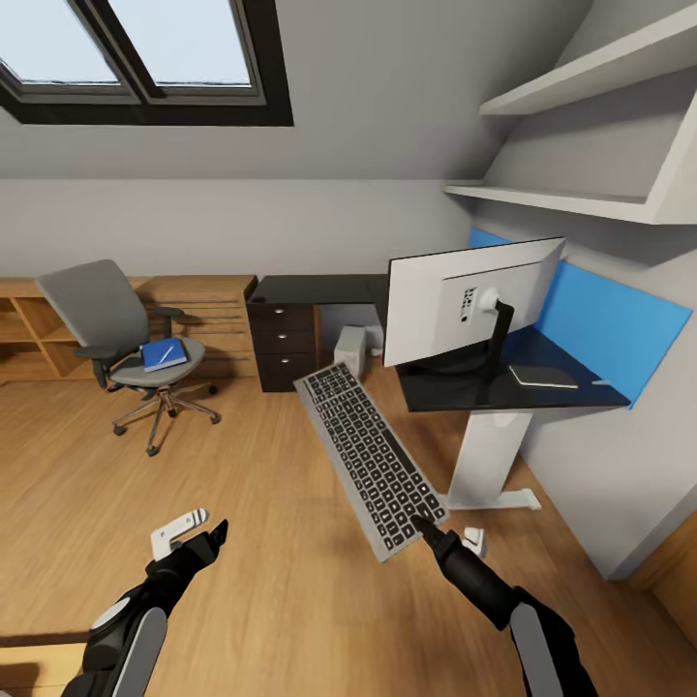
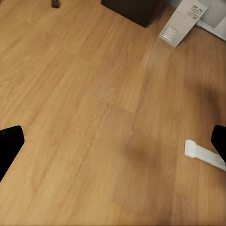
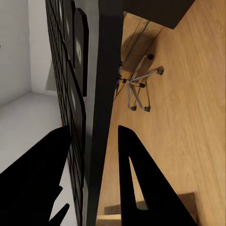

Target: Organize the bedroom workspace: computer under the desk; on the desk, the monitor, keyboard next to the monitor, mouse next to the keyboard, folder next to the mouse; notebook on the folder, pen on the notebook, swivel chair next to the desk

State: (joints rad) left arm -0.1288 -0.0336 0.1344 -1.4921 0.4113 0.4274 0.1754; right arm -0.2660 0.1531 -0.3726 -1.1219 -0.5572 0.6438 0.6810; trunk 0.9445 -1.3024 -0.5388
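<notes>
The right gripper [image 1: 423, 528] is closed on the near end of the keyboard [image 1: 369, 457], and it holds the board in the air, slanted, with its far end pointing to about 11 o'clock, toward the desk [image 1: 503, 385]. In the right wrist view the two black fingers [image 3: 136, 183] stand on each side of the thin edge, with the keys on one side. I judge the keyboard stiff and light, but long, so a hold at one end lets it swing and slip; a grip nearer the middle of a long edge would be steadier, and it should be laid down flat. The left gripper [image 1: 198, 535] is open and holds nothing; it hangs over the floor at about 7 o'clock. The head view gives the whole room: the monitor [image 1: 472, 298] on the desk at 2 o'clock, the computer [image 1: 350, 349] under the desk, and the swivel chair [image 1: 121, 339] at 10 o'clock with the folder [image 1: 164, 354] on its seat. The right wrist view shows the chair's chrome base. The left wrist view shows the computer's [image 2: 184, 22] face with ports.
</notes>
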